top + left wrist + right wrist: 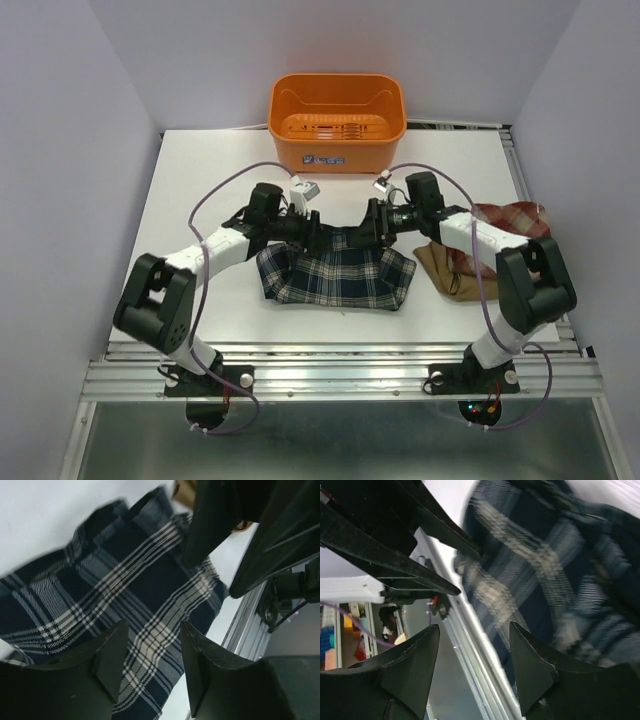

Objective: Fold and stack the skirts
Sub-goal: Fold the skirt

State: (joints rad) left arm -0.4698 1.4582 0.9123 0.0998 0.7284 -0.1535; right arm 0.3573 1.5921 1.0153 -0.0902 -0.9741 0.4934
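Note:
The navy-green-white plaid skirt (335, 275) lies rumpled in the middle of the table, also seen in the left wrist view (125, 595) and blurred in the right wrist view (555, 575). My left gripper (318, 228) hovers over its far edge near the middle, open and empty (152, 650). My right gripper (362, 228) hovers over its far edge near the middle, open and empty (475, 655). The two grippers face each other closely. The tan skirt (447, 267) and the red-and-white plaid skirt (512, 218) lie crumpled at the right, partly under the right arm.
The orange plastic basket (337, 121) stands at the back centre of the white table (200, 190). The metal rail (340, 375) runs along the near edge. Grey walls close in both sides.

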